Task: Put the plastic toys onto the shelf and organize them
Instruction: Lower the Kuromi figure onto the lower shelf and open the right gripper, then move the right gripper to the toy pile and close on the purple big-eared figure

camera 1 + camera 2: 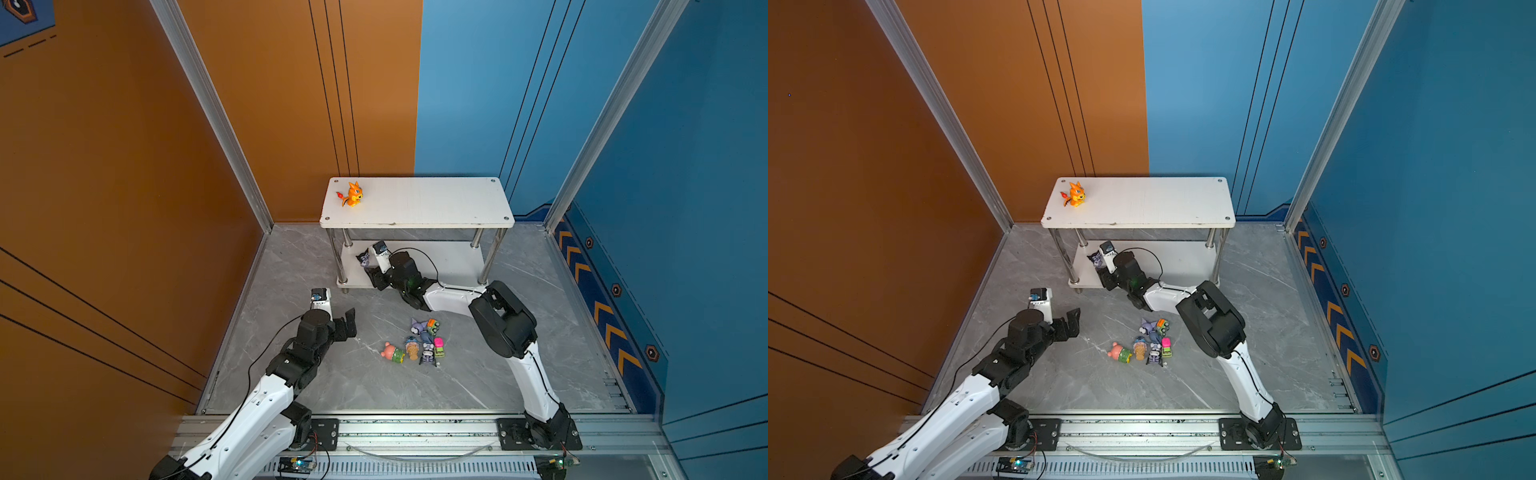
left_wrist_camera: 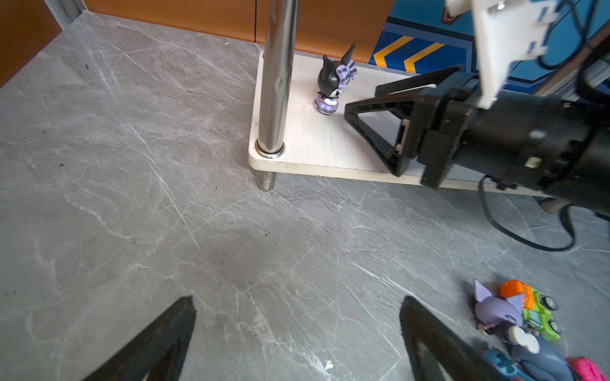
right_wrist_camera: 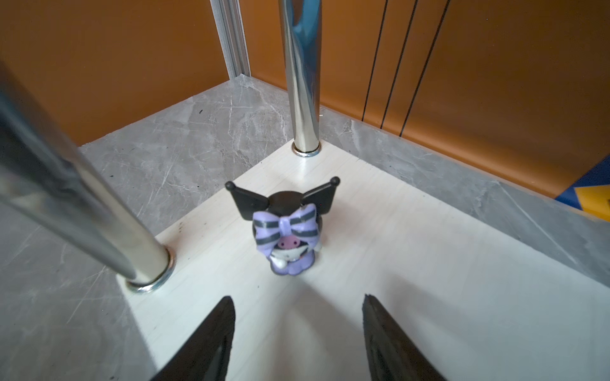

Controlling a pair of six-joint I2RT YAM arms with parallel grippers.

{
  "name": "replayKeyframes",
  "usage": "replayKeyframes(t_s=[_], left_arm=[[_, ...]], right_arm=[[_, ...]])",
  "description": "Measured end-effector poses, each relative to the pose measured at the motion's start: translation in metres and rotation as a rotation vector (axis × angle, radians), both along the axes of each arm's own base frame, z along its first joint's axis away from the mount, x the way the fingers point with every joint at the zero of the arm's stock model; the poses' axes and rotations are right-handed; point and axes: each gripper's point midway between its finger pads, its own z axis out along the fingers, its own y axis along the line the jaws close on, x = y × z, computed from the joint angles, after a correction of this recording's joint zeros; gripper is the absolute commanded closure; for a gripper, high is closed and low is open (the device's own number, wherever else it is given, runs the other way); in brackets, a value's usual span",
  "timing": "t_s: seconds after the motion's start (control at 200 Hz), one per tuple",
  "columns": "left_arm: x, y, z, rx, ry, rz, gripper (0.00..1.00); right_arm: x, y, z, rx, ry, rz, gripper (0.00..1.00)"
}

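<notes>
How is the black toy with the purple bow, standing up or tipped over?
Standing up. The toy sits on its feet on the shelf's lower board, ears up, free of the right gripper.

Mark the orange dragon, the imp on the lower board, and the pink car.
orange dragon [image 1: 354,194], in a top view, body.
imp [image 3: 285,226], right wrist view, striped bow.
pink car [image 1: 438,344], in a top view, pink roof.

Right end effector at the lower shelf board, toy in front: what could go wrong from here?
The right end effector is open close to the upright black-and-purple toy; a skewed pull-back could tip it.
The toy stands near a corner of the lower board; a nudge might push it off.
The wrist camera reaches in below the top board; lifting early could hit it.
</notes>
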Motion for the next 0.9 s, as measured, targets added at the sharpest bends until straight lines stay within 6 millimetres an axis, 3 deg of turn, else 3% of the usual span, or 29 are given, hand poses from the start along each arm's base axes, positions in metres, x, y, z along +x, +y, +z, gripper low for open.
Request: replayKeyframes(t_s=[0.215,0.405,0.531,0.766,0.901], left_arm=[[0.0,0.0,0.0,0.0,-0.001,0.0,0.02],[0.001,-0.002,-0.005,0.007,0.016,-0.008,0.02],[0.002,-0.004,-0.01,0.009,0.032,-0.015,0.02],[0.003,-0.007,-0.019,0.014,0.062,-0.026,0.02],[0.004,-0.009,-0.021,0.013,0.069,-0.034,0.02]], right_arm=[[-0.04,-0.029,0.032,0.003,-0.006,-0.026,0.37],[-0.073,-0.051,0.031,-0.079,0.085,-0.07,0.38],[-0.092,-0.07,0.012,-0.162,0.206,-0.093,0.38],[-0.131,-0.12,-0.042,-0.352,0.457,-0.186,0.38],[-0.151,-0.138,-0.055,-0.378,0.566,-0.228,0.38]])
